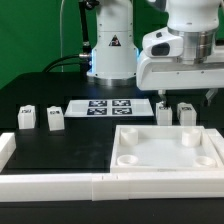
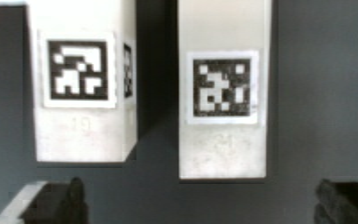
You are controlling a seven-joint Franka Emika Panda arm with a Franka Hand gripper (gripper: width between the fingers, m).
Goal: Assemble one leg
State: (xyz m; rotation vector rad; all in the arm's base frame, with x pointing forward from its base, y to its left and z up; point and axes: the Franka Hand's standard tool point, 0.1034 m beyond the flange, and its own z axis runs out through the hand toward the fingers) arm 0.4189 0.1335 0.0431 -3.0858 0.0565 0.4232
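Note:
Four white block legs with black-and-white tags lie on the black table. Two are at the exterior view's left (image 1: 27, 118) (image 1: 53, 119) and two at its right (image 1: 164, 112) (image 1: 186, 113). My gripper (image 1: 184, 99) hangs open just above the right pair. In the wrist view both of these legs show close up, one (image 2: 220, 100) in line with the gap of my gripper (image 2: 197, 205) and the other (image 2: 82, 85) beside it. The dark fingertips (image 2: 51, 200) stand wide apart and touch neither leg. Nothing is held.
The large white tray-like piece with round corner sockets (image 1: 165, 158) lies in front of the right legs. The marker board (image 1: 110, 106) lies behind the middle. Long white border bars run along the front (image 1: 60, 185) and the exterior view's left edge (image 1: 5, 150).

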